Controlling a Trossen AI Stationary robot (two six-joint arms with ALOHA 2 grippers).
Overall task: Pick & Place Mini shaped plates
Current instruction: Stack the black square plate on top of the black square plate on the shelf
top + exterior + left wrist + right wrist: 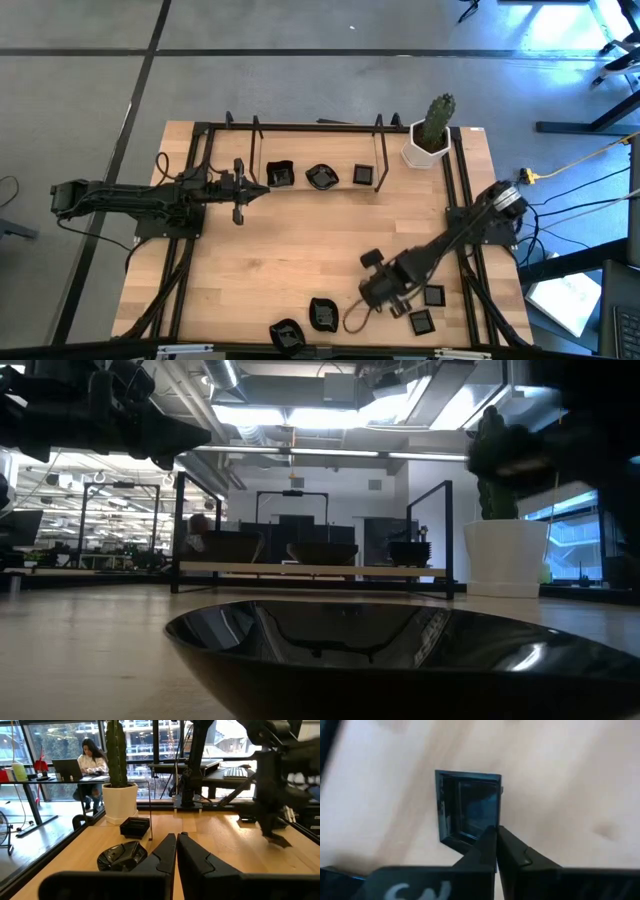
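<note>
Small glossy black plates sit in two groups. Three rest on the black rack at the far edge: a wavy one, a leaf-like one and a square one. Several more lie near the near edge. My left gripper is shut and hovers level beside the rack plates. My right gripper is shut, pointing down over a square plate. My right gripper's shut fingertips stand at the square plate's rim, coming from above. I cannot tell whether the fingers touch the plate.
A white pot with a green cactus stands at the far right corner, next to the rack. One black plate lies right in front of the low camera. The table's middle is bare wood. A person sits at a desk beyond the table.
</note>
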